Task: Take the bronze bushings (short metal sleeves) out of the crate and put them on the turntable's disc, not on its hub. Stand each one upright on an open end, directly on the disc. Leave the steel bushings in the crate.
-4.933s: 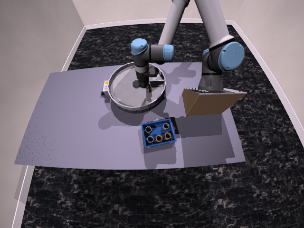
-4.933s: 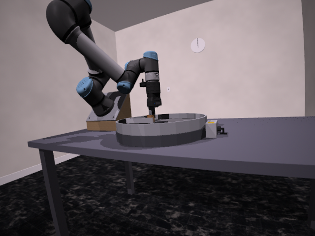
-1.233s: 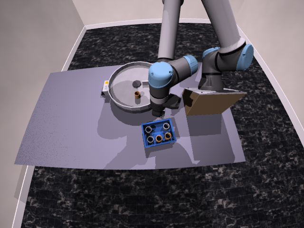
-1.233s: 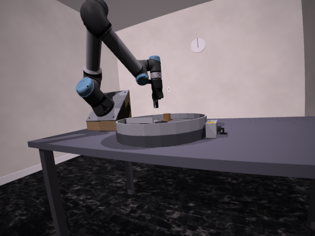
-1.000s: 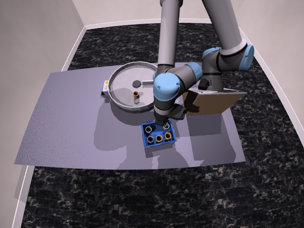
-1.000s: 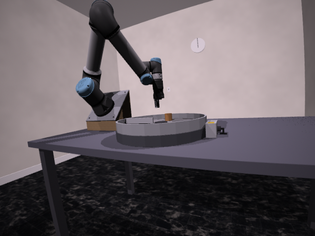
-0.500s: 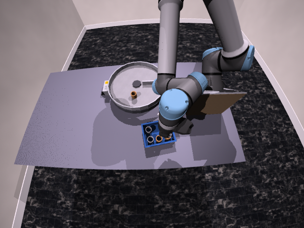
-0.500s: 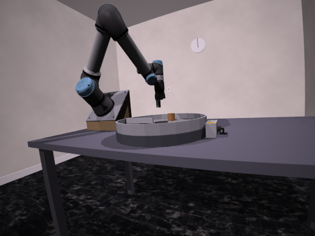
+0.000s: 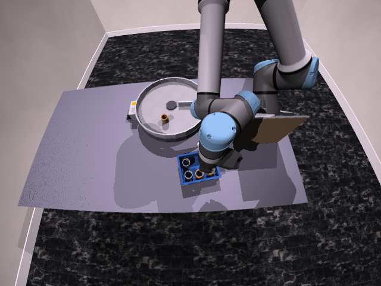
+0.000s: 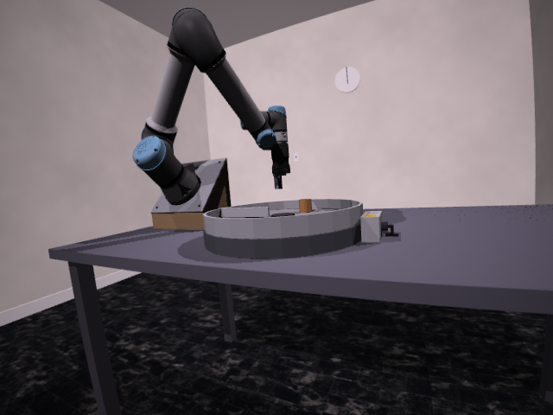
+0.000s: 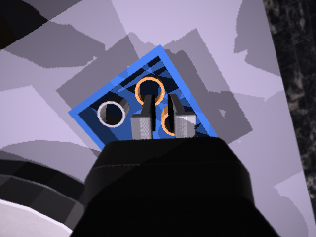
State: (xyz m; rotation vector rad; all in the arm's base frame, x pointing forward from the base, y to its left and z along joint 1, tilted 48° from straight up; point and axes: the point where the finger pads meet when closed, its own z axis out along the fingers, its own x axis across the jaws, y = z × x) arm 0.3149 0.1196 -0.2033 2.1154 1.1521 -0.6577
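Observation:
The blue crate (image 9: 198, 169) sits on the table in front of the turntable (image 9: 167, 106). It holds two steel bushings (image 9: 186, 162) (image 9: 188, 174) on its left side. A bronze bushing (image 9: 199, 174) stands beside them, and a second bronze one (image 9: 210, 173) is partly hidden by the gripper. One bronze bushing (image 9: 164, 118) stands upright on the disc, clear of the dark hub (image 9: 171, 105). My gripper (image 11: 161, 106) hovers well above the crate (image 11: 140, 105), over the two bronze bushings (image 11: 150, 91) (image 11: 170, 120). Its fingers are a little apart and empty. In the exterior view the gripper (image 10: 277, 182) is beyond the turntable (image 10: 282, 225).
A small control box (image 9: 132, 109) is fixed to the turntable's left side. A flat bar (image 9: 185, 103) lies on the disc right of the hub. The arm's wedge-shaped base (image 9: 274, 126) stands to the right of the crate. The turntable has a raised rim.

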